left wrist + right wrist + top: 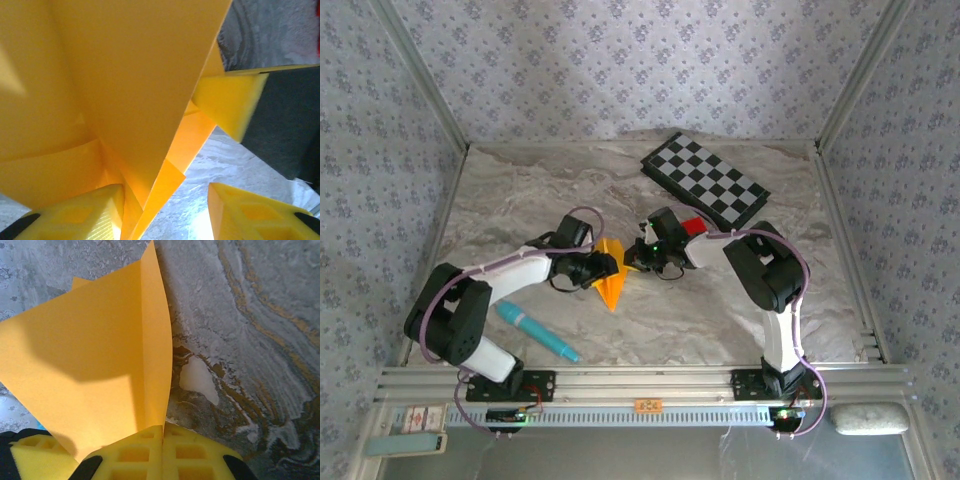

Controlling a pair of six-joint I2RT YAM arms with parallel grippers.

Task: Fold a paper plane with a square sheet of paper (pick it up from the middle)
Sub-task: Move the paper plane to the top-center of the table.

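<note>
The paper plane is a part-folded orange-yellow dart at the table's middle, its point toward the near edge. My right gripper reaches it from the right. In the right wrist view the right gripper is shut on the paper plane's edge, and the paper stands up from the pads. My left gripper comes in from the left. In the left wrist view the left gripper is open, with a wide gap between its fingers. The paper plane's folds rest against the left finger. The right gripper's fingers pinch the paper's right side.
A black-and-white checkerboard lies at the back right. A small red block sits just behind the right wrist. A teal pen lies near the left arm's base. Patterned walls and metal rails enclose the marbled table.
</note>
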